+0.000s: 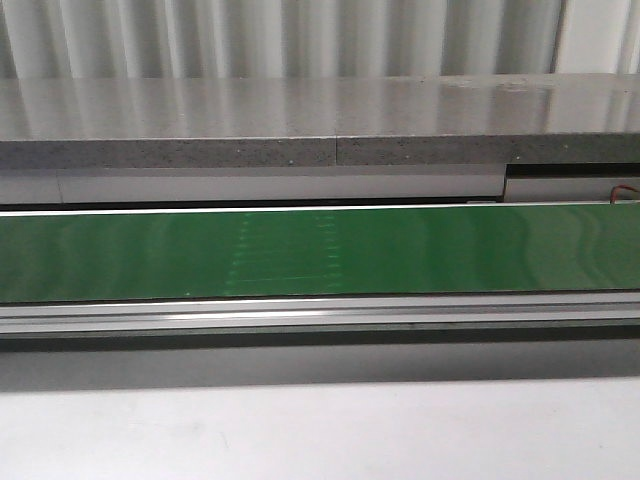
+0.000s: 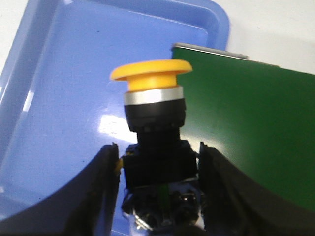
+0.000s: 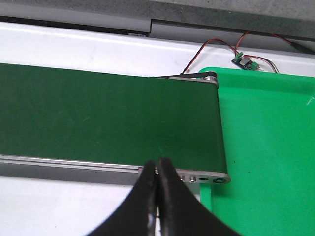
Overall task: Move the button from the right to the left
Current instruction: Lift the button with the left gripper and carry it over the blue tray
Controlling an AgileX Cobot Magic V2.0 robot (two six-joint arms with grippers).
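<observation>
The button (image 2: 152, 83) is a push button with a yellow mushroom cap, a silver ring and a black body. My left gripper (image 2: 157, 150) is shut on its black body, one finger on each side, and holds it over a blue tray (image 2: 54, 98) beside the end of the green belt (image 2: 256, 123). My right gripper (image 3: 157, 162) is shut and empty, over the near rail of the belt (image 3: 98, 113) next to a green tray (image 3: 266, 147). The front view shows only the belt (image 1: 320, 250), with no gripper and no button.
Red and black wires run to a small circuit board (image 3: 244, 60) behind the green tray. A grey stone ledge (image 1: 300, 120) runs behind the belt. A white table surface (image 1: 320, 430) lies in front of the belt's metal rail.
</observation>
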